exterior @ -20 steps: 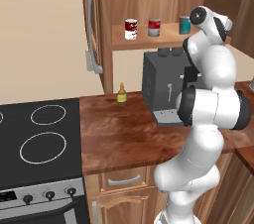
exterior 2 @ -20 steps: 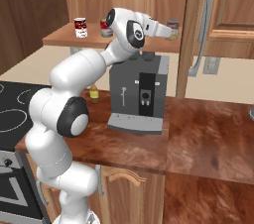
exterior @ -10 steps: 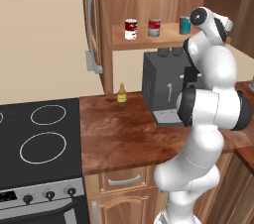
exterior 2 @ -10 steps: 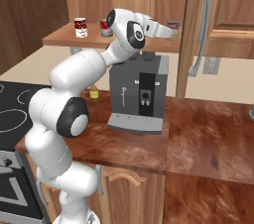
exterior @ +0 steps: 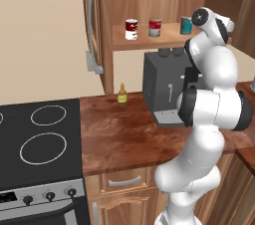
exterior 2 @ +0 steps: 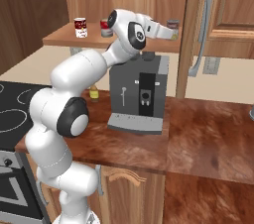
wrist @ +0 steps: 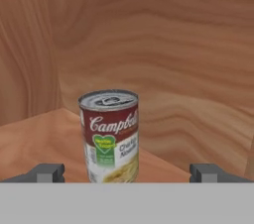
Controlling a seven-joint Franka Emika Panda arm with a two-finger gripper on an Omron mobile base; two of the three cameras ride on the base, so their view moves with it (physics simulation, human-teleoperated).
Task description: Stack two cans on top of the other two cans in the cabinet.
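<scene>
gripper wide open in front of a soup can on the cabinet shelf

the gripper (wrist: 127,172) stands wide open and has hold of nothing. its two fingertips (wrist: 47,172) sit far apart at the bottom of the hand view. between them, and a little beyond them, a soup can (wrist: 110,136) stands upright on the wooden shelf (wrist: 34,136). the can has a silver lid, a dark red band above and a pale lower part with a green mark. it is closer to the left fingertip than to the right one, and neither fingertip touches it. behind the can are the wooden back and side walls of the cabinet (wrist: 163,44).

in the left base view, three more cans stand upright in a row on the same shelf (exterior: 144,41): a dark red and white can (exterior: 131,29) at the far end from the gripper, a red and grey can (exterior: 155,27) in the middle, and a teal can (exterior: 186,25) nearest the arm's hand. all three stand apart from each other, and none is stacked. in the right base view the hand reaches out level with the shelf, with the soup can (exterior 2: 173,24) just past its tip.

below the shelf, a dark coffee machine (exterior: 167,89) stands on the counter (exterior: 119,134).
</scene>
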